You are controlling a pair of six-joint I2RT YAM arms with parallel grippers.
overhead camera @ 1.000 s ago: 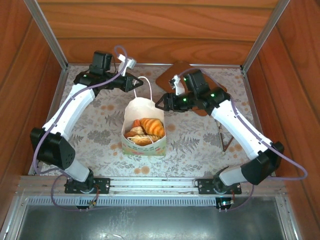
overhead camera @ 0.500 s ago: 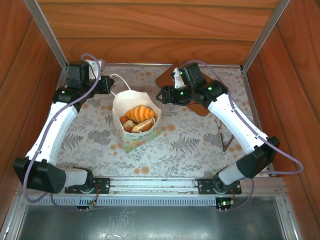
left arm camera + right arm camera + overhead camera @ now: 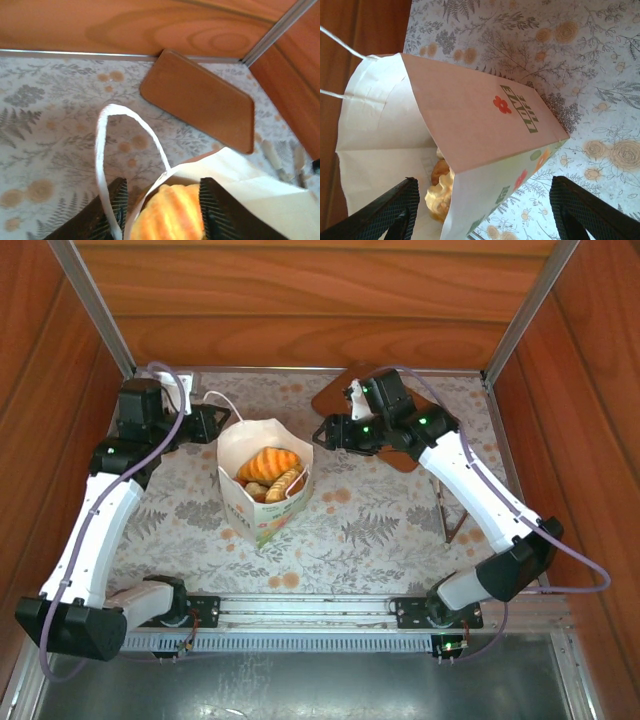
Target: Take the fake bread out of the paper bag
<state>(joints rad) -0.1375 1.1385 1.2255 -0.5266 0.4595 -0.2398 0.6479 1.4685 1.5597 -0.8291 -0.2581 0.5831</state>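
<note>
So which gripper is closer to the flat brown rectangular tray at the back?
Right. The right gripper hangs just in front of the flat brown rectangular tray, facing the white printed paper bag. The left gripper sits at the bag's other side, farther away.

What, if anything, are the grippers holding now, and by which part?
Nothing is gripped: the left gripper stands open at the rim of the paper bag, its handle beside one finger; the right gripper is open too.

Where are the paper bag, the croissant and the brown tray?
paper bag [image 3: 262, 523]: top external view, printed front wall.
croissant [image 3: 268, 462]: top external view, middle of its ridged back.
brown tray [image 3: 200, 97]: left wrist view, bare centre of its flat top.
</note>
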